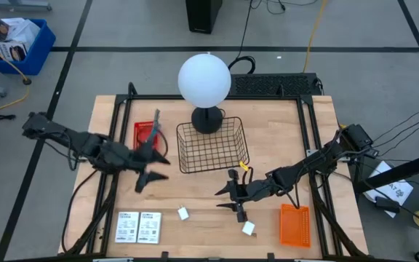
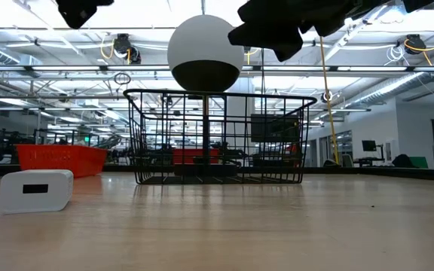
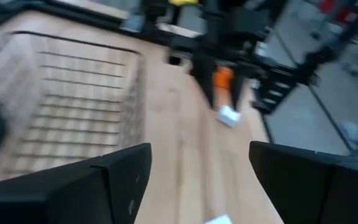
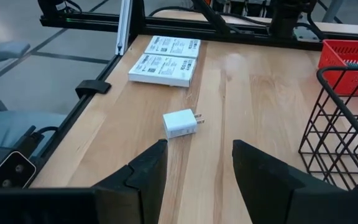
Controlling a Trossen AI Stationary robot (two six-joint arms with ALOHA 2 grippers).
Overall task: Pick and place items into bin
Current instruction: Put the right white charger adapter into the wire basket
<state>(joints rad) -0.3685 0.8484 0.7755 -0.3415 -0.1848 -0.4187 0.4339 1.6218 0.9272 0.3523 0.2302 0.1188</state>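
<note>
**Inspector A:** Is the bin located?

**Inspector B:** A black wire basket (image 1: pixel 212 145) is seen at the middle of the wooden table (image 1: pixel 282 131), just in front of the white globe lamp (image 1: pixel 204 80). Nothing can be made out inside it.

**Inspector A:** The left arm?

**Inspector B:** The left gripper (image 1: pixel 153 167) is held above the table just to the left of the basket, near a red tray (image 1: pixel 143 132). Its jaws are spread wide and nothing is carried between them (the wrist view shows bare wood, the basket's wires, the white blocks and the right gripper beyond the fingers (image 3: pixel 120 177)).

**Inspector A:** And the right?

**Inspector B:** The right gripper (image 1: pixel 233 198) is found in front of the basket, slightly to its right. Its jaws are parted and nothing is gripped; a gap of bare table is seen between its fingers (image 4: pixel 145 171).

**Inspector A:** The items?

**Inspector B:** One small white block (image 4: pixel 180 123), with two prongs, is lying on the table in front of the basket, between the right gripper and the two white printed cards (image 1: pixel 138 226). The cards are laid side by side, touching, well in front of the basket to its left. A second white block (image 1: pixel 249 228) is noted in front of the basket to its right, beside an orange tray (image 1: pixel 294 224). All are resting outside the basket.
</note>
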